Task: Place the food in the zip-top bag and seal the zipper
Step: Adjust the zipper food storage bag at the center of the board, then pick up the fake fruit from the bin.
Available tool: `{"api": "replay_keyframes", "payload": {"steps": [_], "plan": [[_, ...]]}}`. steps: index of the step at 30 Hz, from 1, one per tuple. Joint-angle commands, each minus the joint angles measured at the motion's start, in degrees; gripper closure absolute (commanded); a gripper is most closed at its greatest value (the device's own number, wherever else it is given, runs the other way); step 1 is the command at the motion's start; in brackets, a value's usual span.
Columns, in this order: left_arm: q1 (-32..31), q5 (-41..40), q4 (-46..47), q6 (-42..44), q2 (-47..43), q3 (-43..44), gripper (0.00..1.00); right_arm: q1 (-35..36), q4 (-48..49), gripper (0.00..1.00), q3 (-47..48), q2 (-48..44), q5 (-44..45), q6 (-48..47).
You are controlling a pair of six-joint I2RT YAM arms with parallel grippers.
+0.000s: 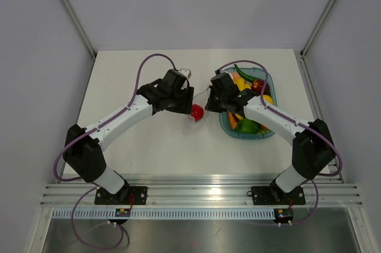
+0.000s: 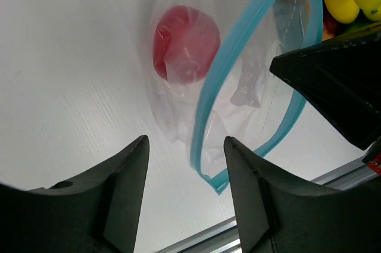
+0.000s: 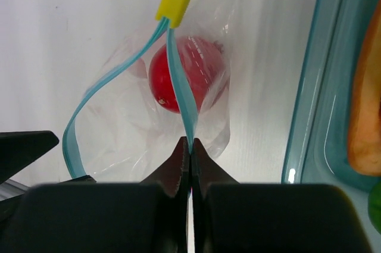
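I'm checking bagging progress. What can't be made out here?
Top view: zip-top bag too small and clear to trace its mouth.
Top view: right arm covers part of the tray; what lies beneath is hidden.
Right wrist view: tray contents cut off by the right edge.

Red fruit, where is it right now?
In the top view the red fruit sits inside the zip-top bag at the middle of the table, just left of the blue tray.
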Motion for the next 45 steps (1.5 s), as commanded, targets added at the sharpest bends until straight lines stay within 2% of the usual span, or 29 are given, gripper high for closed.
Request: {"api": "replay_keyframes", "payload": {"steps": [1, 7, 14, 15, 16, 17, 20, 22, 23, 25, 27, 28, 30, 33, 39, 40, 41, 45], "plan": [[-0.3, -1.7, 1.9, 0.3, -1.2, -0.1, 0.43, 0.1, 3.4, 1.0, 0.3, 0.4, -2.6, 1.0], [-0.7, -2.2, 3.6, 0.4, -1.1, -0.3, 0.58, 0.2, 3.4, 1.0, 0.8, 0.4, -3.0, 1.2], [-0.9, -3.2, 5.7, 0.9, 3.0, -0.1, 0.78, 0.2, 2.9, 1.0, 0.2, 0.7, -3.1, 0.2], [-0.9, -3.5, 5.8, 1.0, 3.4, -0.1, 0.83, 0.1, 2.3, 1.0, 0.2, 0.9, -3.1, -0.1], [-0.9, -4.1, 5.6, 1.1, 3.6, 0.0, 0.95, 0.1, 1.7, 1.0, 0.2, 0.9, -2.9, -0.3], [-0.9, -4.1, 5.3, 1.2, 3.9, 0.4, 1.0, 0.2, 1.4, 1.0, 0.4, 1.1, -2.9, -0.5], [-0.9, -2.9, 5.1, 1.1, 4.2, 0.6, 1.0, 0.2, 0.5, 0.99, 0.4, 0.8, -2.6, -1.2], [-0.9, -2.7, 5.4, 0.7, 3.4, 0.2, 1.0, 0.2, -0.9, 0.89, 0.8, 0.3, -1.2, -1.7], [-1.0, -2.7, 5.4, 0.6, 3.3, 0.0, 1.0, 0.1, -1.4, 0.81, 1.0, -0.5, -0.9, -1.9], [-0.9, -3.0, 5.0, 0.3, 2.6, 0.0, 1.0, 0.2, -2.7, 0.53, 1.3, -2.5, 0.0, -2.4], [-0.9, -3.3, 4.4, 0.0, 2.3, 0.3, 1.0, 0.1, -3.2, 0.31, 1.4, -4.5, -1.7, -3.4], [-0.9, -3.5, 3.8, -0.1, 2.0, 0.3, 1.0, 0.1, -3.4, 0.28, 1.2, -7.3, -2.8, -3.6], [-0.9, -4.5, 2.7, -0.8, 1.8, 0.7, 1.0, 0.0, -4.3, 0.26, 0.9, -10.3, -2.5, -3.8], [-0.9, -4.9, 1.6, -1.6, 0.9, 0.9, 1.0, -1.5, -9.1, 0.25, -0.2, -15.9, 3.3, -4.3], [-0.9, -4.7, 1.4, -2.1, -1.4, 1.1, 1.0, -16.7, -19.4, 0.25, -7.8, -24.9, 15.6, -3.2], [-0.9, -4.7, 1.4, -2.1, -1.5, 1.1, 1.0, -18.1, -20.4, 0.24, -8.5, -26.2, 18.3, -3.2], [-0.9, -4.6, 1.5, -1.9, -1.6, 1.1, 1.0, -20.5, -21.2, 0.19, -9.1, -26.6, 19.2, -3.1], [-0.9, -4.4, 1.5, -1.9, -1.4, 1.3, 1.0, -24.7, -22.0, 0.14, -12.5, -27.0, 20.3, -4.1]]}}
